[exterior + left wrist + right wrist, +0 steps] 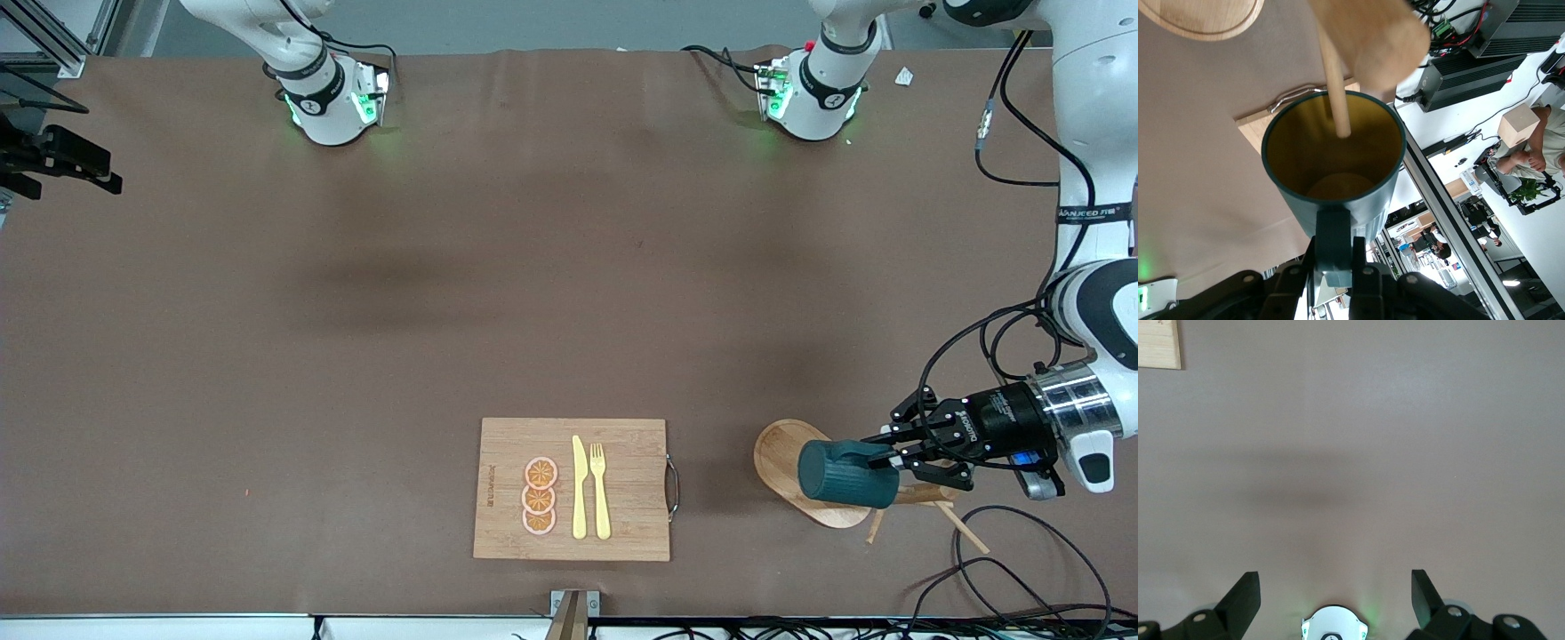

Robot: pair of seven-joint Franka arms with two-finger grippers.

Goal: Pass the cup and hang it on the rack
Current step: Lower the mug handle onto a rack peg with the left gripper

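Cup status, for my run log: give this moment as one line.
left gripper: shut on cup handle | cup over rack, peg in its mouth | right gripper: open, waiting

The cup [840, 475], a dark teal, faintly ribbed mug with a mustard-brown interior, lies on its side in the air, held by its small handle [1333, 235] between the fingers [1361, 267] of my left gripper [892, 455]. It hangs over the rack [782, 453], a light wooden mug tree with an oval dished base at the left arm's end of the table. One thin peg [1333, 80] reaches into the cup's mouth.
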